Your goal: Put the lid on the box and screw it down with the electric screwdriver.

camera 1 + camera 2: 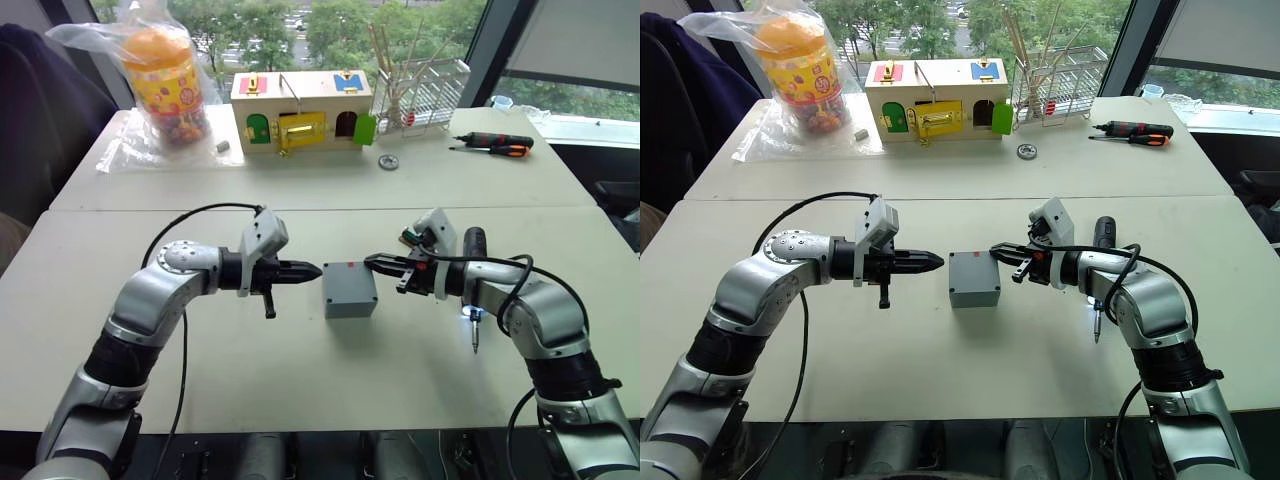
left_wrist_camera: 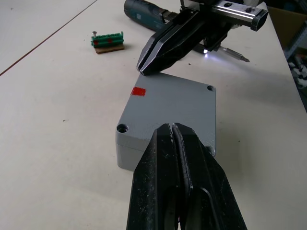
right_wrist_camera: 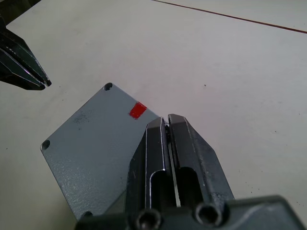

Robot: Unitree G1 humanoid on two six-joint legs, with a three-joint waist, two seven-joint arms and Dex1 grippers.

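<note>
The grey box stands in the middle of the table with the lid lying flat on top, a red mark near one lid edge and screw holes at the corners. My left gripper is shut, its tip at the box's left edge. From the other side my right gripper is also shut, its tip just over the lid's right edge. Neither holds anything. The electric screwdriver lies on the table behind my right forearm, its tip light on and its bit pointing toward the front edge.
A small green terminal block lies near the screwdriver. On the far table are a wooden box with coloured doors, a bagged jar, a wire rack, a metal washer and hand screwdrivers.
</note>
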